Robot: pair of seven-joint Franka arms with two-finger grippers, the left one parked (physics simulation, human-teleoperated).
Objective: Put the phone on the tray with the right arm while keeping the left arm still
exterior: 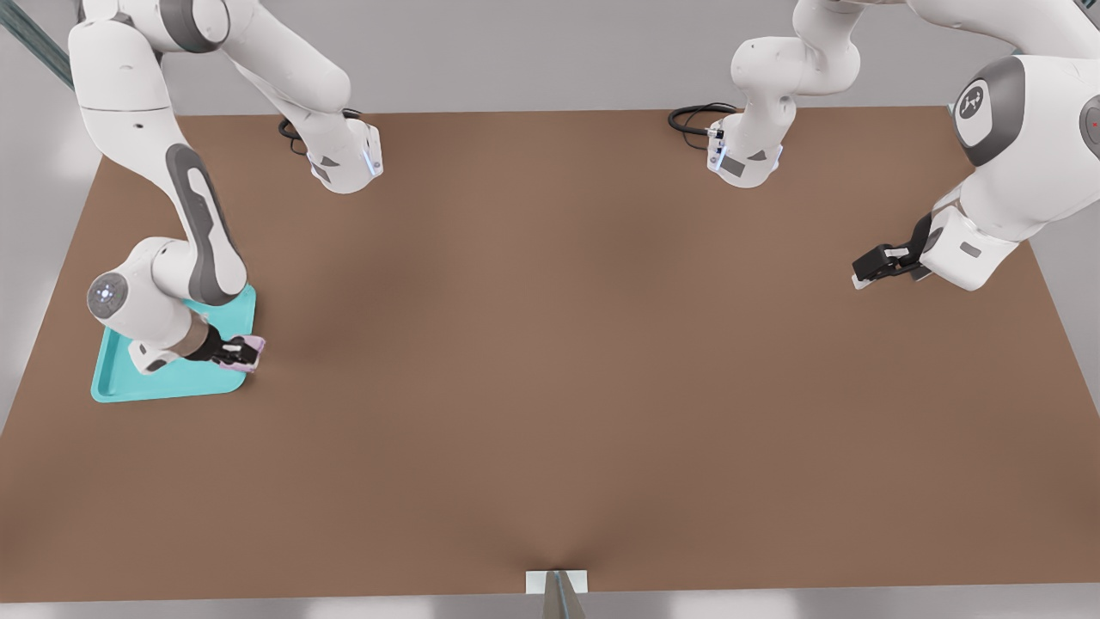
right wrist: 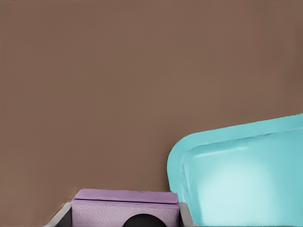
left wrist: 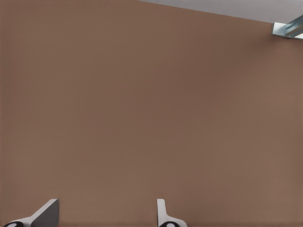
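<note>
Your tray (exterior: 129, 383) sits on the table (exterior: 550, 387) at the front view's far left, near the table's left edge. The gripper (exterior: 234, 352) hangs over the tray's right rim, clamped on the phone (exterior: 250, 352), which overhangs that rim. The right arm (exterior: 202, 232) reaches in from behind the tray.

In the front view the right arm (exterior: 193, 232) covers the tray's (exterior: 163, 383) 11 o'clock corner, and the end effector (exterior: 236, 351) overlaps much of the phone (exterior: 249, 352). In the right wrist view the phone (right wrist: 125, 208) and its dark lens are cut off at the frame's edge, as is most of the tray (right wrist: 236, 179). Whether the phone touches the tray cannot be told.
</note>
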